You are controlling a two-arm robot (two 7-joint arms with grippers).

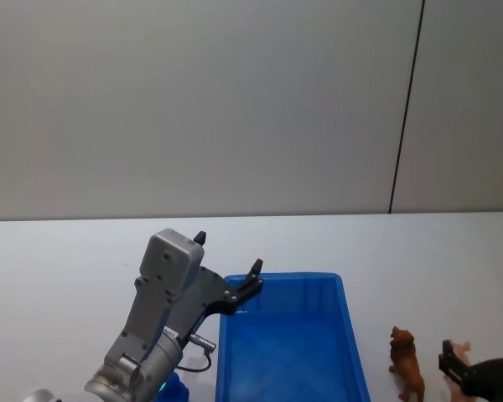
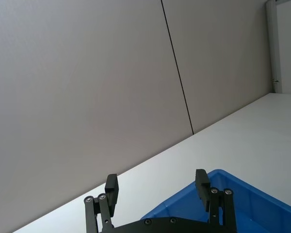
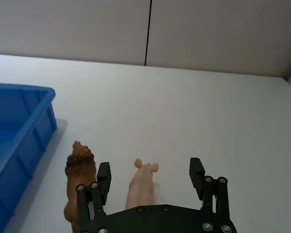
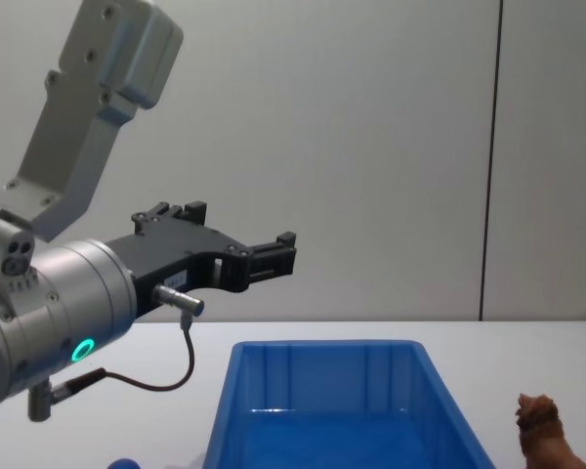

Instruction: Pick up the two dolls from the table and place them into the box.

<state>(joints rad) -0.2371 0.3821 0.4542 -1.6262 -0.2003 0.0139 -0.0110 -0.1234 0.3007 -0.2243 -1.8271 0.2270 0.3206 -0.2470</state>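
A: How far along is the job?

B: Nothing is in the box yet, as far as I can judge. Both dolls stand on the white table (image 1: 67, 251), to the right of the blue box (image 1: 281, 276). The part of the box floor that shows is bare.

A: Where exactly are the dolls?

B: The brown doll (image 1: 407, 364) stands near the box's right wall, apart from it, with its head pointing away from the robot. The pig (image 3: 141, 187), pale pink, is just beside it on the side away from the box and faces the same way. I cannot tell whether the two touch.

A: And the arms?

B: The right gripper (image 3: 150, 168) is low over the pig. Its fingers are spread wide with the pig between them, and one finger appears to come between the pig and the brown doll. It grips nothing, and I cannot tell whether it is low enough to close on the pig. The left gripper (image 2: 156, 182) hangs in the air above the box's left edge, its fingers spread too, holding nothing.

A: So what is left?

B: All of it, I judge. The pig looks to be first: close on it, lift, carry it across, and let go over the box. Then the same for the brown doll.
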